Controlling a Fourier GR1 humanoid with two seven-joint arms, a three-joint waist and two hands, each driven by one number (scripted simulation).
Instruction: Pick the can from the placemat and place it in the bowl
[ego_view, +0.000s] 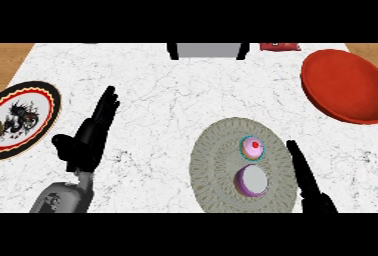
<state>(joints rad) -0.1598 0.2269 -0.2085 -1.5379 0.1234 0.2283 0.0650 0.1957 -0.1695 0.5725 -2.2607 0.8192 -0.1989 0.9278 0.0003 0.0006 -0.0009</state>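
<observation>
- Head view: the can (251, 165) stands upright on the round grey placemat (214, 170), a little right of the mat's middle. We see a pink cupcake with a red dot towards the far side and the can's pale round top facing up.
- The red bowl (341, 85) sits well apart at the far right of the marble counter (162, 75), and nothing shows in it as far as we can see. So nothing's done yet in our book: the pick, the carry and the drop are all left.
- Our right hand (306, 180) is just beside the can at the mat's right edge, fingers straight and pressed together, holding nothing.
- Our left hand (92, 132) rests open at the left, fingers up, well away from the mat.
- A patterned plate (26, 120) sits at the left edge, partly cut off.
- Hard to make out: the right palm is cut off at the bottom, the bowl runs off the right edge, and a grey box (207, 50) and a red thing (279, 46) at the far edge are clipped, so no idea what they are.
</observation>
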